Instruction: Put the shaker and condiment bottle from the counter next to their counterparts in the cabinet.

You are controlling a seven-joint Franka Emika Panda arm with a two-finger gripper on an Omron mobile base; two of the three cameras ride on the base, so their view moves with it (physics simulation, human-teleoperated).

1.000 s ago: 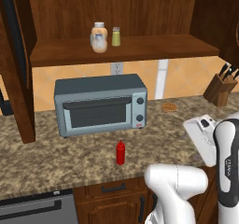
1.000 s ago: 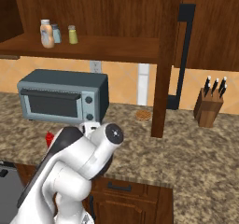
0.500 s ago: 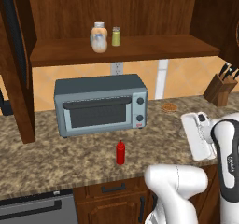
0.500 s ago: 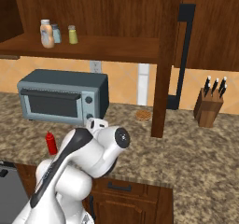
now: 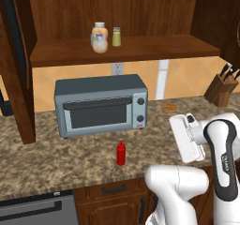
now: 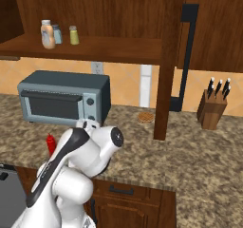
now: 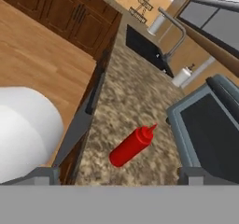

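One item is left on the counter [image 5: 56, 158]: the red bottle [image 5: 121, 153] stands upright near the front edge, just in front of the toaster oven [image 5: 101, 104] and apart from it. The shaker [image 5: 116, 36] already sits on the cabinet [image 5: 126, 48] shelf, just right of the peach bottle [image 5: 99, 34] and the clear shaker [image 6: 57, 34] behind it. The gripper [image 7: 116, 178] hangs off to the right of the red bottle, pointing sideways toward it, with its fingers spread wide and nothing between them; in the hand view the bottle lies between the two tips, well beyond them, with the oven's glass door close along one side. My guess is that the oven is the main hazard: an approach with the fingers this wide could catch one on the oven front, or clip the tapered cap and tip the bottle, which could then roll toward the counter edge and drop to the floor. A smooth squeeze bottle may also slip if pinched at the narrowing neck rather than the body. Later, the lift to the shelf could knock the three items already there. Some lettering runs down the arm's dark forearm [image 5: 226, 161] in the left base view, too small to read; the oven and bottles show no legible label.
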